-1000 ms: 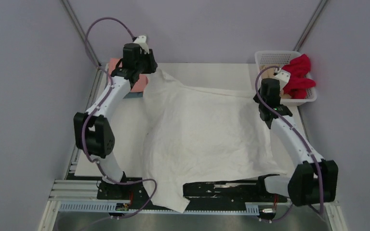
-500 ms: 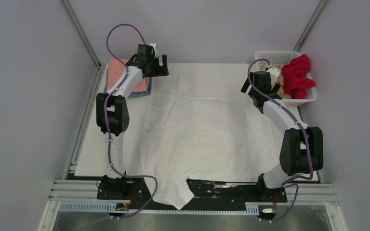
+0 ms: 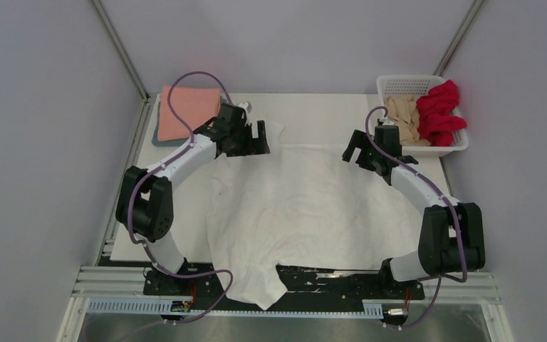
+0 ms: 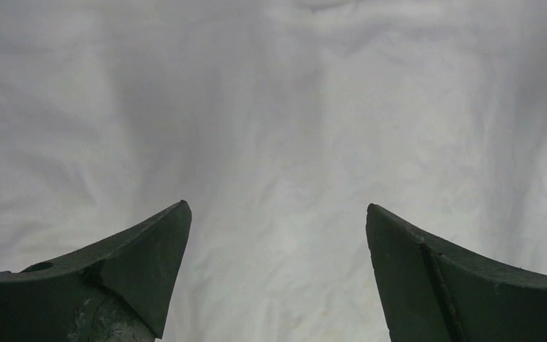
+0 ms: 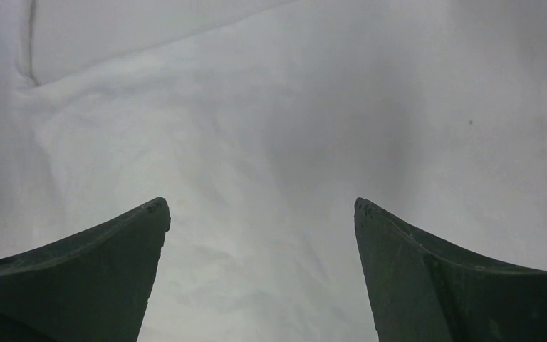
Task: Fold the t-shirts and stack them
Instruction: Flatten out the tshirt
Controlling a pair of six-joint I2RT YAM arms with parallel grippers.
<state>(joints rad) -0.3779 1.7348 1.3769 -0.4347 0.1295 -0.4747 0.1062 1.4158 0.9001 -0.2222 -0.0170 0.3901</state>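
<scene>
A white t-shirt (image 3: 306,206) lies spread flat across the table, its near hem hanging over the front rail. My left gripper (image 3: 260,139) hovers open over the shirt's far left corner, and only white cloth (image 4: 278,107) shows between its fingers (image 4: 278,210). Over the far right corner my right gripper (image 3: 352,149) is open too, with nothing but cloth (image 5: 256,142) below its fingers (image 5: 262,203). A folded salmon pink t-shirt (image 3: 185,110) rests on a grey-blue one (image 3: 158,140) at the back left. Red (image 3: 441,114) and beige (image 3: 402,117) t-shirts sit crumpled in the basket.
The white lattice basket (image 3: 406,84) stands at the table's back right corner, close behind my right gripper. A strip of bare table (image 3: 313,107) shows beyond the white shirt. Metal frame rails (image 3: 114,278) run along the front and left edges.
Both grippers opened and let go of the white shirt's far edge. The cloth dropped flat, and both grippers came down and inward over the shirt's far corners.
</scene>
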